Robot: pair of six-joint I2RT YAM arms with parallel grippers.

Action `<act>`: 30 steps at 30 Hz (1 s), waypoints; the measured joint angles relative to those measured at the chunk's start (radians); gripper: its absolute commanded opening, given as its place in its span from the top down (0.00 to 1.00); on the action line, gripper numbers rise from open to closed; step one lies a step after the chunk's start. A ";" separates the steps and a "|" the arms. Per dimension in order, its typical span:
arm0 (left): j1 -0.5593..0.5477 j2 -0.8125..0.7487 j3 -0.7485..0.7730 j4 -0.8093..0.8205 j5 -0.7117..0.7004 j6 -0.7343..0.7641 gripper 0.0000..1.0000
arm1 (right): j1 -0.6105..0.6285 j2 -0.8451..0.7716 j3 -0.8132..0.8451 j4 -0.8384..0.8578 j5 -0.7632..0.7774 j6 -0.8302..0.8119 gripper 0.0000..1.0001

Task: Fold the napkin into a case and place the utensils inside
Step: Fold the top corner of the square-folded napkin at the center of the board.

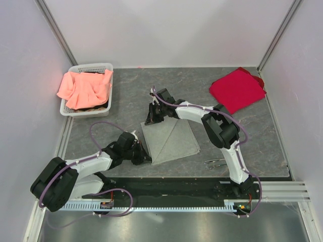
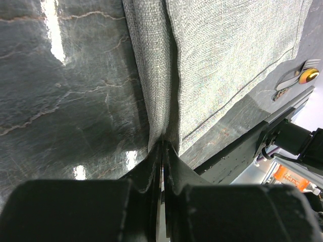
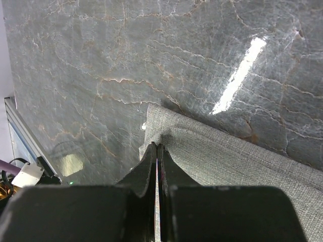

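Observation:
The grey-green napkin (image 1: 170, 139) lies partly folded in the middle of the table, with a diagonal crease. My left gripper (image 1: 143, 159) is shut on the napkin's near-left edge (image 2: 162, 91), pinching a raised fold. My right gripper (image 1: 151, 120) is shut on the napkin's far-left corner (image 3: 166, 132). The utensils (image 1: 216, 162) lie on the table to the right of the napkin, near the right arm's base; in the left wrist view they (image 2: 298, 78) show as silvery pieces with a round orange-brown end.
A white basket (image 1: 108, 67) with a salmon-orange cloth (image 1: 85, 88) stands at the back left. A bright red cloth (image 1: 237, 89) lies at the back right. Metal rails run along the table's near edge (image 1: 202, 202).

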 measured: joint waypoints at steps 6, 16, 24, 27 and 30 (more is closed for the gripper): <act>0.000 0.000 0.000 0.000 0.000 0.000 0.92 | -0.002 0.005 0.008 -0.005 0.006 0.001 0.96; 0.000 -0.041 0.002 -0.034 0.000 0.000 0.90 | -0.005 0.009 0.018 -0.015 0.006 0.003 0.94; 0.000 -0.138 0.014 -0.089 -0.001 -0.012 0.89 | -0.005 0.008 0.016 -0.017 0.003 0.006 0.93; 0.000 -0.138 0.014 -0.104 -0.001 -0.013 0.90 | -0.005 0.008 0.011 -0.015 0.003 0.008 0.93; 0.000 -0.137 0.014 -0.111 -0.001 -0.014 0.90 | -0.006 0.004 0.003 -0.016 0.003 0.008 0.92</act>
